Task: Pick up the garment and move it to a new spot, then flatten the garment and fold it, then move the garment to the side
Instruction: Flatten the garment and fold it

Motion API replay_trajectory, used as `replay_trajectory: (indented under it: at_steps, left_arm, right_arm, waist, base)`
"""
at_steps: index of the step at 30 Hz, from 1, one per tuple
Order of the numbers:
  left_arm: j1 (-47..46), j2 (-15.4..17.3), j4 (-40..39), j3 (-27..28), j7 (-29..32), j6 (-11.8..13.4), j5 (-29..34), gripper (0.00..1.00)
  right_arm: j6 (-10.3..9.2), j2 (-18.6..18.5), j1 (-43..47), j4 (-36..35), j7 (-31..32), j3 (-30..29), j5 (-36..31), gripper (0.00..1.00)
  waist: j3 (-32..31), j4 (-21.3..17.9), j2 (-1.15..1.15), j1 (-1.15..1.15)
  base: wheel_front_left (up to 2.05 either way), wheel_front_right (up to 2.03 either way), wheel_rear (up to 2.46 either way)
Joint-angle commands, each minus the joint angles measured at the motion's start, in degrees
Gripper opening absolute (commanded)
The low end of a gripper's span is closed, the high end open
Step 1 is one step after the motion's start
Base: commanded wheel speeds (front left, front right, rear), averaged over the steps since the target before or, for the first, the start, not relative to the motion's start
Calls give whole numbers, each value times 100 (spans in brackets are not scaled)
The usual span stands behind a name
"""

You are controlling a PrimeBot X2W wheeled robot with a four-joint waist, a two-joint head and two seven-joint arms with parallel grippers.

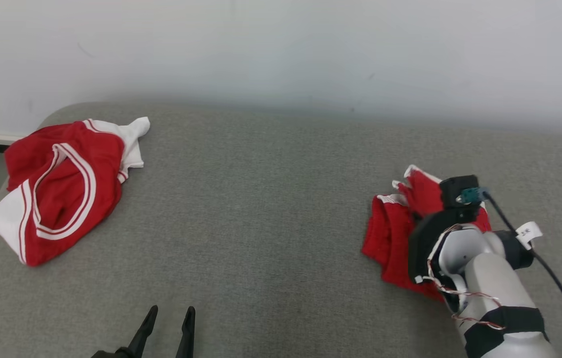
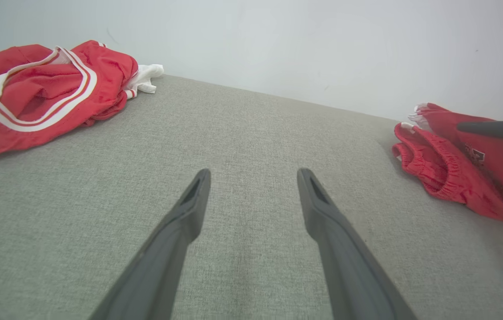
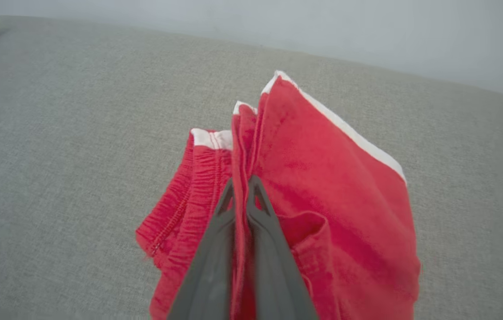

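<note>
Where grey cushion (image 1: 271,209) meets white wall (image 1: 281,49), right hand (image 3: 242,182) pinches red shorts (image 3: 322,178), left hand (image 2: 253,175) gapes.

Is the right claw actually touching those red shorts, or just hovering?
Touching. The right wrist view shows the right gripper pinching a fold of the red shorts between its shut jaws.

I see coarse grey woven cloth, matt, on the cushion (image 1: 261,223). The garment (image 3: 322,186) is soft matt fabric, its waistband (image 3: 198,178) ribbed elastic. The right tool (image 3: 242,181) gripping it looks like smooth dark matt plastic.
</note>
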Motion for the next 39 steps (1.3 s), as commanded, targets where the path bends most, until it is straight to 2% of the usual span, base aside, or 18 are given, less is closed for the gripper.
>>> replay_trajectory:
  at_steps: [1,10,11,12,15,18,23,28,29,30,31,35,39]
  left_arm:
    - [36,-10,26,-6,-11,-13,-40,100]
    - [122,-44,81,-5,-12,-14,-59,100]
    - [135,-45,88,0,-13,-9,-62,100]
    - [150,-46,91,5,-13,-7,-67,100]
    - [160,-51,94,7,-13,-1,-79,100]
    - [193,-45,80,40,-14,20,-85,100]
    - [222,-72,43,42,-14,21,-70,100]
    - [166,-99,71,16,-14,-35,-46,100]
    - [157,-99,76,20,-14,-48,-47,100]
    - [128,-97,75,30,-14,-38,-40,100]
    - [109,-96,72,35,-14,-43,-38,100]
    - [57,-109,87,39,-15,-71,-22,100]
    - [48,-137,125,56,-15,-87,-16,100]
  right_arm:
    - [-12,53,9,98,-23,99,45,0]
    - [-12,94,30,506,-107,533,248,0]
    - [-12,97,41,530,-99,575,285,75]
    - [-12,100,56,540,-96,575,426,100]
    - [-12,107,75,391,-54,811,1238,100]
    - [-12,71,103,5,-46,887,1705,100]
    - [-11,-454,275,-485,-216,497,1345,100]
    - [-11,-705,573,-426,-418,164,605,100]
    - [-11,-677,617,-388,-504,140,531,65]
    - [-11,-624,646,-238,-718,202,403,15]
    - [-11,-561,669,-134,-801,277,354,0]
    - [-11,-380,650,218,-997,575,203,0]
    - [-11,-175,589,663,-1176,1124,202,0]
  waist:
    - [-7,136,0,0]
    - [-87,288,0,0]
    - [-108,282,0,0]
    - [-127,272,0,0]
    - [-190,227,0,0]
    - [-246,135,0,0]
    - [-267,54,0,0]
    - [-243,68,0,0]
    - [-232,77,0,0]
    - [-189,103,0,0]
    - [-164,119,0,0]
    - [-101,173,0,0]
    - [-78,229,0,0]
  base:
    - [0,0,0]
    - [0,0,0]
    - [0,0,0]
    - [0,0,0]
    - [0,0,0]
    - [0,0,0]
    - [0,0,0]
    - [0,0,0]
    - [0,0,0]
    - [0,0,0]
    - [0,0,0]
    - [0,0,0]
    - [0,0,0]
